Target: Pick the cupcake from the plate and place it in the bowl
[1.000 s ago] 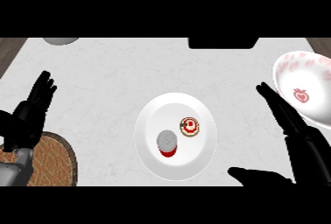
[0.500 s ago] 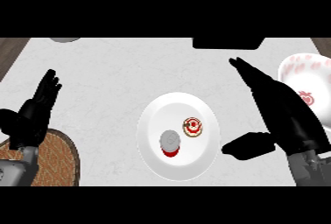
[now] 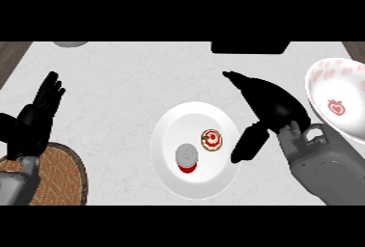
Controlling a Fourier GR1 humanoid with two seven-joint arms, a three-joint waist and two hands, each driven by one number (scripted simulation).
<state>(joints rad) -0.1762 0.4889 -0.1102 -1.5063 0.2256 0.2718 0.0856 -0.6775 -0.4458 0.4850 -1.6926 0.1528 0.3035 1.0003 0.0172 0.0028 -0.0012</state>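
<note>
A small cupcake (image 3: 211, 139) with a red and white top sits on the white plate (image 3: 178, 183), right of its middle. My right hand (image 3: 272, 107) hovers open just right of the plate, fingers stretched toward the far side and the thumb hanging down beside the cupcake, a short gap from it. The white bowl (image 3: 341, 82) with red strawberry marks stands at the right edge, behind that hand. At the left edge my left hand (image 3: 35, 120) rests open, fingers up.
A grey-lidded red object (image 3: 187, 157) lies on the plate left of the cupcake. A woven brown mat (image 3: 68, 181) sits at the lower left. A dark block (image 3: 249, 47) and a grey dish (image 3: 70, 44) lie along the far edge.
My right hand has swung left from beside the bowl to the plate's right rim, its thumb now close to the cupcake. The left hand has barely shifted.
</note>
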